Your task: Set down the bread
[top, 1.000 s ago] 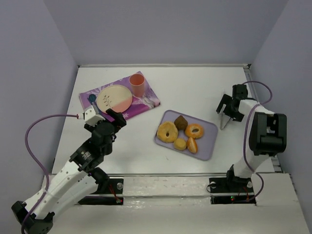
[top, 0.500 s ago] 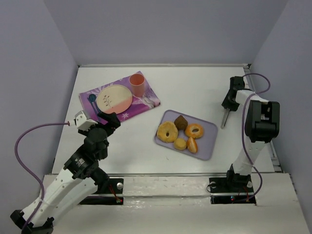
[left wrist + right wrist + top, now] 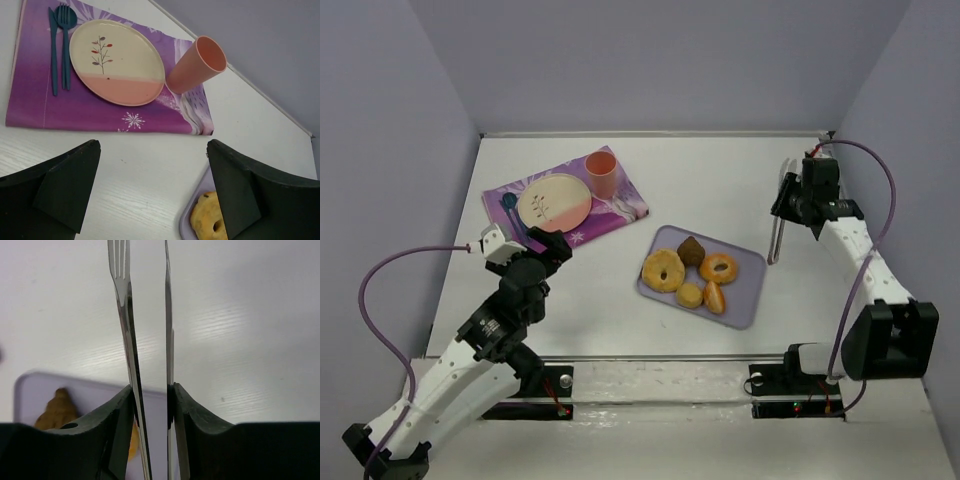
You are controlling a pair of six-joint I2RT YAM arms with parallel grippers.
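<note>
Bread [image 3: 714, 297]: small oval roll, golden orange-brown, lying at the near side of the lilac tray [image 3: 742, 298], just beside a small round bun [image 3: 689, 295]. Not held, not touched by either claw.

Tray, further contents: yellow ring doughnut [image 3: 664, 270], orange glazed ring doughnut [image 3: 719, 268], dark brown pastry [image 3: 691, 250] at the far side.

Left claw [image 3: 152, 186]: wide open, empty, hanging above bare tabletop [image 3: 700, 180] between tray and placemat; the edge of the yellow doughnut shows in its wrist view.

Right claw [image 3: 150, 400]: squeezed nearly shut on a pair of metal tongs [image 3: 125, 315], fork-tipped. The two blades stand close together with a narrow gap. In the overhead view the tongs hang down right of the tray, well apart from the bread.

Far left: purple placemat [image 3: 620, 212] bearing a cream-and-pink plate [image 3: 555, 200], blue cutlery [image 3: 60, 47] beside it, and a pink cup [image 3: 602, 175] upright.

Step in hand, as judged: tool taken up, bread not yet fetched.

Next move, as judged: carry the tongs over the tray, ease the squeeze so the blades spread, lower them astride the roll across its narrow width without catching the bun, then close gently. The plate looks the likely place to set the bread down.
</note>
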